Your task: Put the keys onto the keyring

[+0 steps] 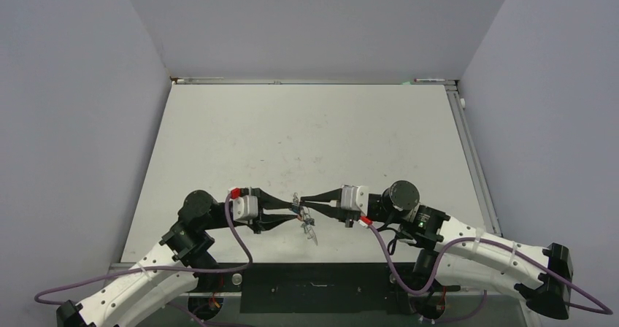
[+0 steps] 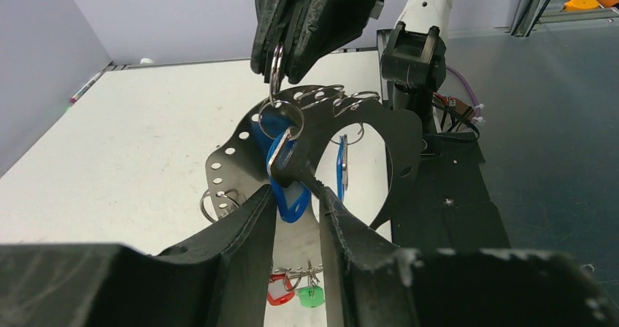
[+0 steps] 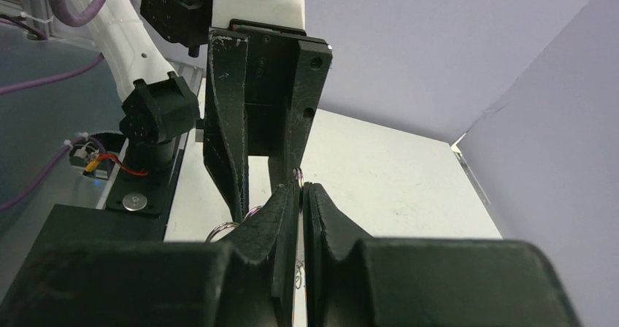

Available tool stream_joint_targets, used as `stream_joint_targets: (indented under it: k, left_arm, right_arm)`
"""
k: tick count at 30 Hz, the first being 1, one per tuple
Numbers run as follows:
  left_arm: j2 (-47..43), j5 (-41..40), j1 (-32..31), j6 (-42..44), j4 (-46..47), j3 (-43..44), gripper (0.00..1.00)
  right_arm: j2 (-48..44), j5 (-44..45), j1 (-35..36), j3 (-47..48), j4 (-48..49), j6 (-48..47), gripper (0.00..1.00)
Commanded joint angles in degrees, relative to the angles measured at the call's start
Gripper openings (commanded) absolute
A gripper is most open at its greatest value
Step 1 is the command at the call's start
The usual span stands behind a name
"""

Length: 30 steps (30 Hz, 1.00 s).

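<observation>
Your two arms meet nose to nose over the table (image 1: 306,137), close to the middle of its near edge. The right gripper (image 1: 303,198) is pinched tight on a small ring (image 2: 276,68), and the whole bunch hangs from that pinch. The keyring (image 2: 226,159) looks like a flat silvery loop with little holes along its rim and one big hole in the middle (not a plain wire). It hangs up off the table, just in front of the left gripper (image 1: 294,212).

The thing to watch is the blue key (image 2: 290,199). It hangs under that small ring and slants down toward your left arm, with its long side pointing in between the two left fingers (image 2: 241,232). So the left arm is the nearer one. Its jaws stand a little apart with the blue tag in the gap, and I cannot tell if they squeeze it. A red-tagged key (image 2: 276,292) and a green-tagged key (image 2: 312,296) dangle lower down.

Both arms lie low and reach inward, with the grippers level and their tips nearly touching.
</observation>
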Motion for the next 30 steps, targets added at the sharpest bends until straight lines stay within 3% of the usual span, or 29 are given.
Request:
stream_joint_targets:
  k: [1,13,18,22,30]
  left_arm:
    - [0.65,1.45,0.11,-1.56,3.05,0.98,0.24]
    - [0.13,0.66,0.17,-3.44,3.92,0.59,0.26]
    - [0.13,-0.46,0.12,-2.88,2.75,1.18,0.19]
    - [-0.04,-1.11,0.13,-1.44,1.39,1.92,0.0]
    - [-1.49,-5.47,0.11,3.37,-2.7,2.97,0.0]
  right_arm:
    - [0.59,-1.57,-0.45,1.55,6.99,0.64,0.05]
    - [2.49,-1.92,-0.5,1.99,7.98,1.46,0.05]
    - [2.84,-2.12,-0.5,1.96,8.55,1.84,0.05]
    - [2.97,-2.01,-0.48,1.96,8.31,1.79,0.05]
    - [1.44,-0.52,-0.59,1.41,5.78,0.99,0.05]
